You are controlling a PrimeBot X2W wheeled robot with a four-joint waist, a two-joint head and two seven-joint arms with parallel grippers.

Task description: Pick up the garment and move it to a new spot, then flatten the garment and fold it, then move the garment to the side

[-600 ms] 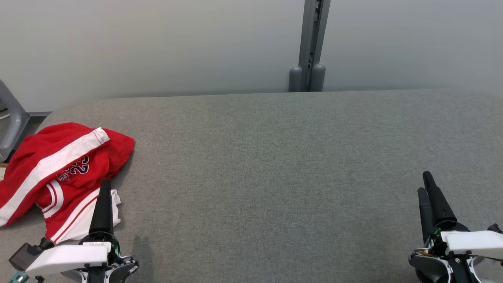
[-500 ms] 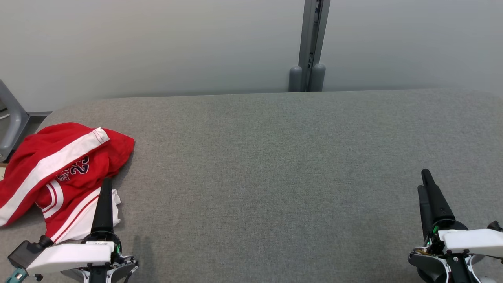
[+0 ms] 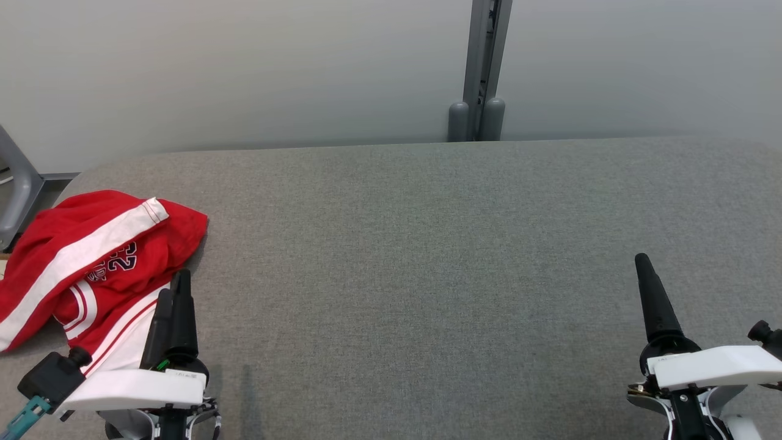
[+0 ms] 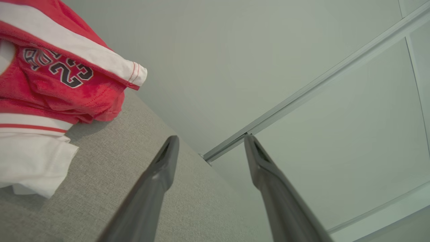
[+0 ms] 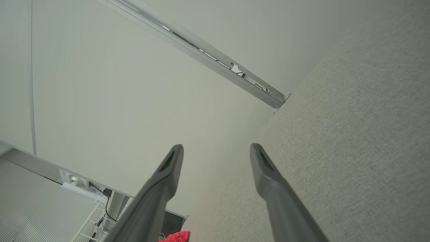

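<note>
garment (image 3: 104, 244) bunched on table (image 3: 397, 244) left; left tool (image 3: 173, 284) spread, prob. just beside.

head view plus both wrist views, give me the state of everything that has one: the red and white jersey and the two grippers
red and white sports jersey with dark numbers: crumpled in a heap at the near left of the grey fabric-covered table, not flattened, not folded, not held
left gripper: open, empty, fingers beside the jersey's white edge
right gripper: open, empty, over the table's right side
</note>
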